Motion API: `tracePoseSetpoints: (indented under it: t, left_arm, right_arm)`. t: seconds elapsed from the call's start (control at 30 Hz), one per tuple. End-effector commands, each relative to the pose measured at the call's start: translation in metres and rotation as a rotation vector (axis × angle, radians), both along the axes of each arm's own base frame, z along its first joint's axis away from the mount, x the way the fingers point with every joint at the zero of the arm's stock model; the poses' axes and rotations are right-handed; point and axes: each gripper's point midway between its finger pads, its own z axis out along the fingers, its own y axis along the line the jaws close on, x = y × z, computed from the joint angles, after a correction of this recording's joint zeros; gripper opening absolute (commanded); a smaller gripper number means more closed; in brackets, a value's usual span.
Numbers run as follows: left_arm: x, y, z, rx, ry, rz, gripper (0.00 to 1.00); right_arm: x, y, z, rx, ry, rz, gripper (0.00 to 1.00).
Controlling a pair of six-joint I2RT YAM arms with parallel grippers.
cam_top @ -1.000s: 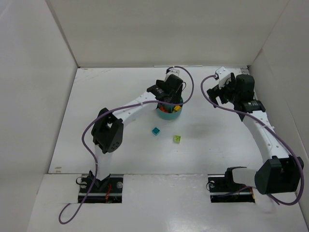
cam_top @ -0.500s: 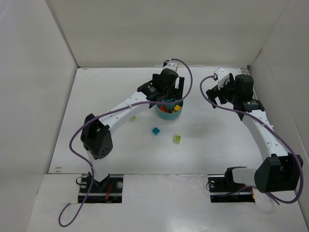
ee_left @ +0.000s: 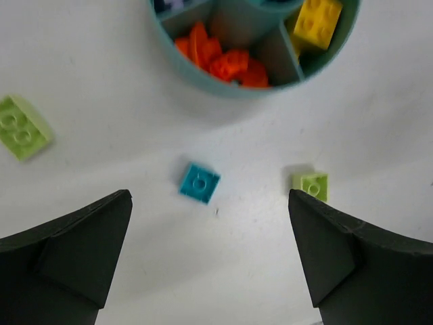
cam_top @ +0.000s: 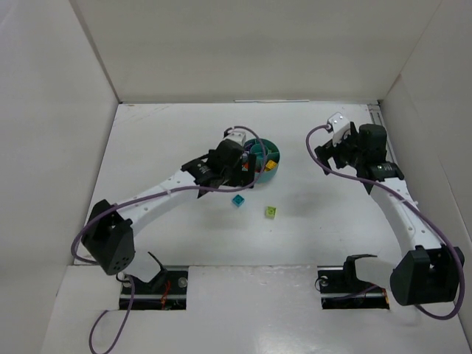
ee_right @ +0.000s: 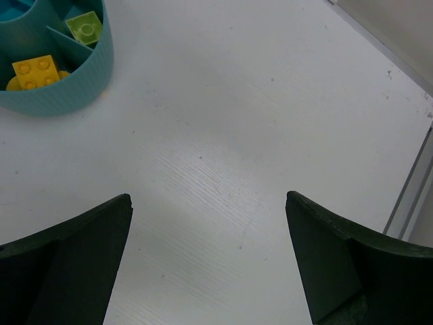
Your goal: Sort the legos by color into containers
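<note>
The round teal dish (cam_top: pixel 267 153) holds orange bricks (ee_left: pixel 226 61), a yellow brick (ee_left: pixel 316 20) and a lime brick (ee_right: pixel 84 26) in separate wedges. My left gripper (cam_top: pixel 242 175) is open and empty, hovering just near of the dish. In the left wrist view (ee_left: pixel 208 206) a teal brick (ee_left: pixel 199 183) lies on the table just beyond the gap between the fingers. A small lime brick (ee_left: pixel 311 185) lies to its right and a larger lime brick (ee_left: pixel 21 126) at far left. My right gripper (cam_top: pixel 323 153) is open and empty over bare table right of the dish (ee_right: pixel 61 88).
White walls close in the table on the left, back and right. A seam or rail (ee_right: pixel 409 183) runs along the table's right edge near my right gripper. The teal brick (cam_top: pixel 238 200) and small lime brick (cam_top: pixel 271 212) lie near of the dish.
My left arm has pulled back from over the dish toward the near left, and the gripper now hangs over the table by the teal brick. My right gripper has shifted slightly toward the near side.
</note>
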Motion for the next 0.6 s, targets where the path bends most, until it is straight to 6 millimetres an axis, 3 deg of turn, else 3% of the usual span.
tracePoseSetpoints:
  t: [0.0,0.1,0.13,0.23,0.37,0.43,0.47,0.57]
  left_arm:
    - [-0.035,-0.002,-0.015,-0.07,0.039,-0.032,1.0]
    - [-0.046,-0.007,-0.031,-0.095,0.038,-0.059,0.95]
    - [-0.054,-0.006,-0.044,-0.078,0.055,-0.073,0.94]
    - [-0.057,-0.006,-0.064,-0.081,0.068,-0.055,0.91]
    - [-0.05,-0.011,-0.085,-0.064,0.066,-0.055,0.9]
    - [-0.046,-0.006,-0.106,-0.007,0.08,-0.028,0.88]
    - [-0.042,-0.007,-0.107,0.004,0.077,-0.018,0.84]
    - [-0.032,-0.007,-0.116,0.039,0.06,0.014,0.83]
  right_arm:
    - [-0.003,0.01,0.008,0.062,-0.048,0.038,1.0]
    - [-0.007,0.019,-0.005,0.093,-0.019,0.075,1.0]
    - [-0.009,0.02,-0.009,0.098,-0.009,0.084,1.0]
    - [-0.014,0.025,-0.018,0.113,0.008,0.11,1.0]
    - [-0.015,0.029,-0.012,0.13,-0.005,0.126,1.0]
    - [-0.016,0.029,-0.008,0.13,-0.018,0.126,1.0]
    - [-0.016,0.03,-0.008,0.135,-0.017,0.134,1.0]
    - [-0.017,0.032,-0.008,0.139,-0.017,0.143,1.0]
